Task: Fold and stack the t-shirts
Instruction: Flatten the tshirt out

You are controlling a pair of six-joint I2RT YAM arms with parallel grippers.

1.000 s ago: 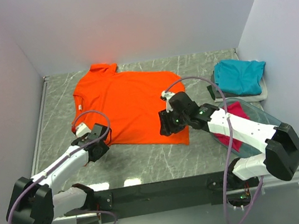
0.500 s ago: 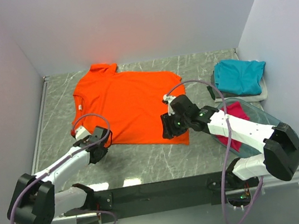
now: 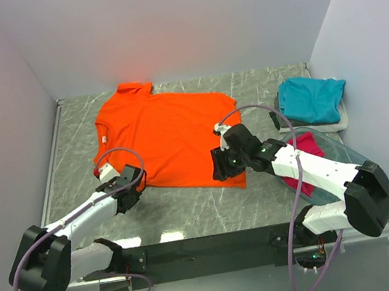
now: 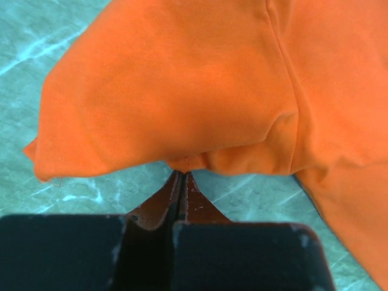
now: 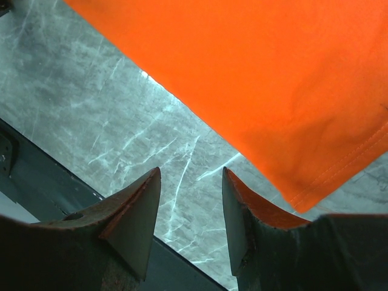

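Since one second ago, the left gripper (image 4: 182, 177) has clamped shut; its jaws stood apart then and now meet on a small bunched fold at the sleeve edge of the orange t-shirt (image 3: 163, 132). From the overhead view I confirm this shirt lies spread flat on the table (image 3: 190, 212), collar toward the left side. The right gripper (image 5: 191, 173) has shifted slightly toward the near right hem corner. Its jaws are spread, with only bare table between them and the hem corner just beside one finger. On the right side, the teal t-shirt (image 3: 310, 99) lies folded on the pale t-shirt (image 3: 339, 124). The magenta t-shirt (image 3: 304, 145) sits in the tub (image 3: 345, 151), partly hidden by the right arm.
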